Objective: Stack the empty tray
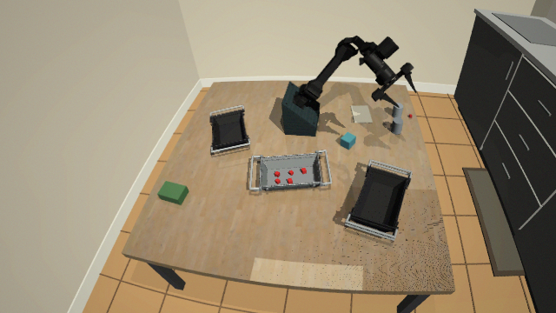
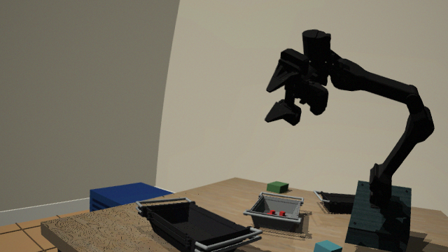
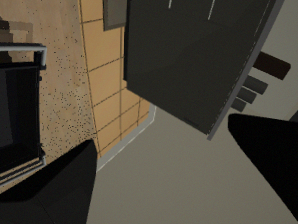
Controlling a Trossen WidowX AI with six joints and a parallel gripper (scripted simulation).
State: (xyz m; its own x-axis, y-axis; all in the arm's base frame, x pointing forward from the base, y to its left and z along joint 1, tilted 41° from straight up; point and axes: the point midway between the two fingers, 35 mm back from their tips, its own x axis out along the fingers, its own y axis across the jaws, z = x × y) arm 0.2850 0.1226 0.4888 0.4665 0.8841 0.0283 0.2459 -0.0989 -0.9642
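Note:
The loaded grey tray (image 1: 288,171) stands mid-table with several red blocks (image 1: 289,176) inside. Its wire bars lie swung out over the left end (image 1: 254,173) and the right end (image 1: 325,169). It also shows in the exterior view (image 2: 276,211). An empty black tray (image 1: 380,199) lies to its right, also seen in the exterior view (image 2: 199,224) and at the left edge of the wrist view (image 3: 16,116). A second empty black tray (image 1: 228,129) lies at the back left. My gripper (image 1: 394,87) (image 2: 271,103) is open and empty, high in the air over the back right of the table.
A green block (image 1: 173,192), a teal cube (image 1: 347,140), a beige pad (image 1: 361,114), two grey cylinders (image 1: 397,118) and a tiny red block (image 1: 409,116) lie on the table. The arm's dark base (image 1: 300,109) stands at the back. A dark cabinet (image 1: 512,109) stands to the right.

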